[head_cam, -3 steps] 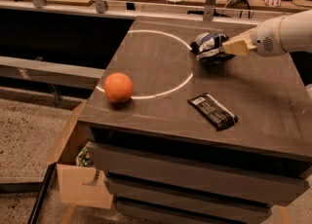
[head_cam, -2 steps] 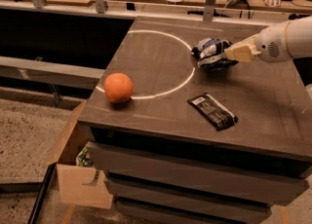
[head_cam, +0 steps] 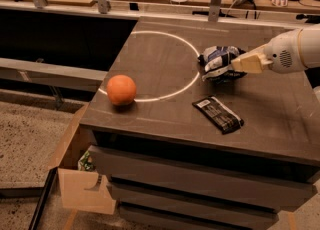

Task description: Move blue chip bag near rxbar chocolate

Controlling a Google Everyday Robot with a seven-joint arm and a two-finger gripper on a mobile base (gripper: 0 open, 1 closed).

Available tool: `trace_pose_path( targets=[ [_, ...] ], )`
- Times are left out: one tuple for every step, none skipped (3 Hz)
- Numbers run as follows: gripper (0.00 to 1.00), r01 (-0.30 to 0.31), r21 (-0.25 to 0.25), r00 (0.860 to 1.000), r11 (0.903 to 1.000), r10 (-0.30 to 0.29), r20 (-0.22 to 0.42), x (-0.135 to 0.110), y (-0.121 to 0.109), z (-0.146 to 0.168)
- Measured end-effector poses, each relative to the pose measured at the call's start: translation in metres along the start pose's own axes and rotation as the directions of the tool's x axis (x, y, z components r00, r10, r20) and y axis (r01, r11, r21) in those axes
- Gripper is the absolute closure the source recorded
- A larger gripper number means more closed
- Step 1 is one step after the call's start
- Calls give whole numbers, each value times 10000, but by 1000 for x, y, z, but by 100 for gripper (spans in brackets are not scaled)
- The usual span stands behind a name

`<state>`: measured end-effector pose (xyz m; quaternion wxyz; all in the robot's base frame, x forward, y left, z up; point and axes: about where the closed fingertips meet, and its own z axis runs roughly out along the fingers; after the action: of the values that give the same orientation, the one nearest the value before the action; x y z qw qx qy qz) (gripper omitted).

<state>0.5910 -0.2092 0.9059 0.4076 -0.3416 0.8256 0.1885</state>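
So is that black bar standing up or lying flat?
Lying flat: the rxbar chocolate rests broad face up on the tabletop, apart from the blue chip bag, where the gripper is.

Dim warm light, soft shadow beneath the hand (head_cam: 233,68) at the blue chip bag (head_cam: 217,56).

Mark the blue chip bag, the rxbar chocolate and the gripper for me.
blue chip bag (head_cam: 216,55): camera view, upper white-patched face.
rxbar chocolate (head_cam: 218,114): camera view, wrapper's middle.
gripper (head_cam: 227,68): camera view, between fingertips, on the bag's right.

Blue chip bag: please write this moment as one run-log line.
gripper: at blue chip bag | rxbar chocolate: apart, toward front | orange: left side
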Motion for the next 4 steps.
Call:
trace_pose_path(
  targets=[
    [32,-199,-279,9994,9994,191,-272,9,14,-4],
    [7,-353,-348,9984,9988,337,-445,14,19,-9],
    [0,-289,122,9994,9995,291,-198,7,8,-13],
    [0,240,1927,9993,9810,-290,233,-8,-43,-30]
  ],
)
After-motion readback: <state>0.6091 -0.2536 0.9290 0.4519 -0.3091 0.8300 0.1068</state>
